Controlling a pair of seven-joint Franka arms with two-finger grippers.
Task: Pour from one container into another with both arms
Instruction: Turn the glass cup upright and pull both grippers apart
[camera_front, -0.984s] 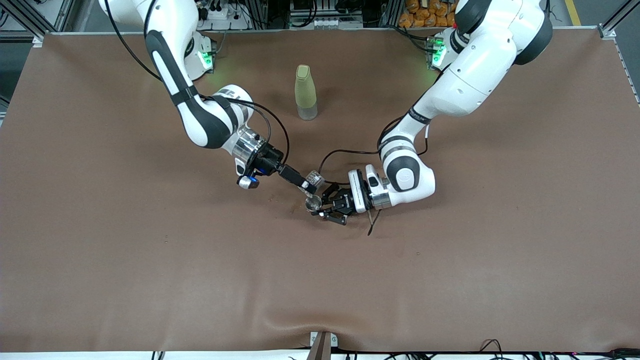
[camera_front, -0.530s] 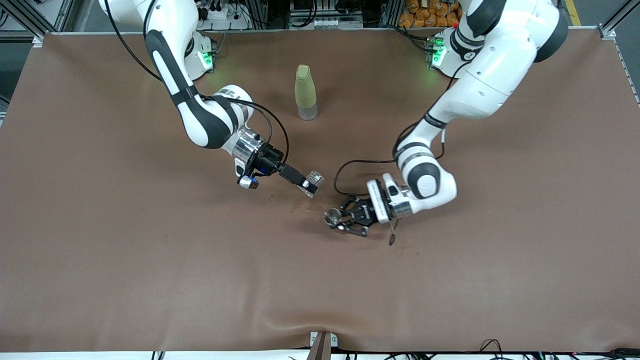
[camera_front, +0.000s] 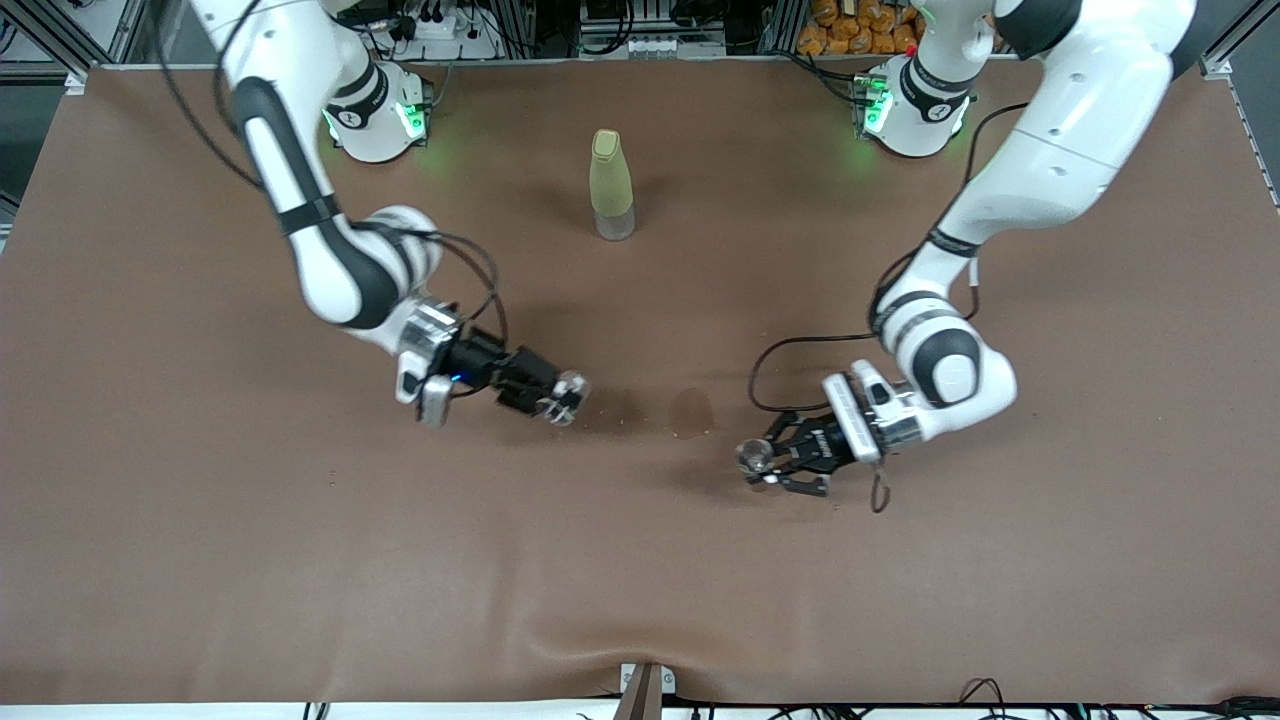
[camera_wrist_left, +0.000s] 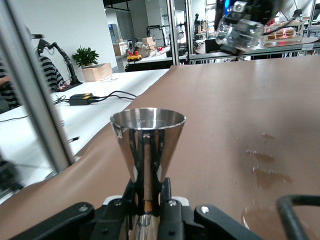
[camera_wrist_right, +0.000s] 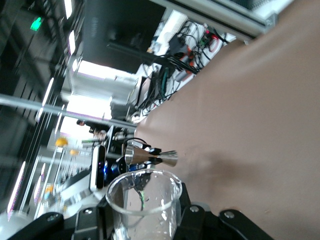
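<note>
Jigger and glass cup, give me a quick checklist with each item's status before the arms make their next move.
1. Left gripper fingers shut on the jigger: ok.
2. Jigger upright: ok.
3. Right gripper fingers shut on the glass cup: ok.
4. Cup emptied: looks so, cannot tell for sure.
5. Tablecloth dry: not ok, wet patch between the grippers.
6. Yellow-green bottle standing, away from both arms: ok.

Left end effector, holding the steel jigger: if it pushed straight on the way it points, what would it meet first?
Probably the covered table top ahead of the left end effector and its small shiny steel jigger; the right end effector with its tiny clear glass cup is off to the right.
</note>
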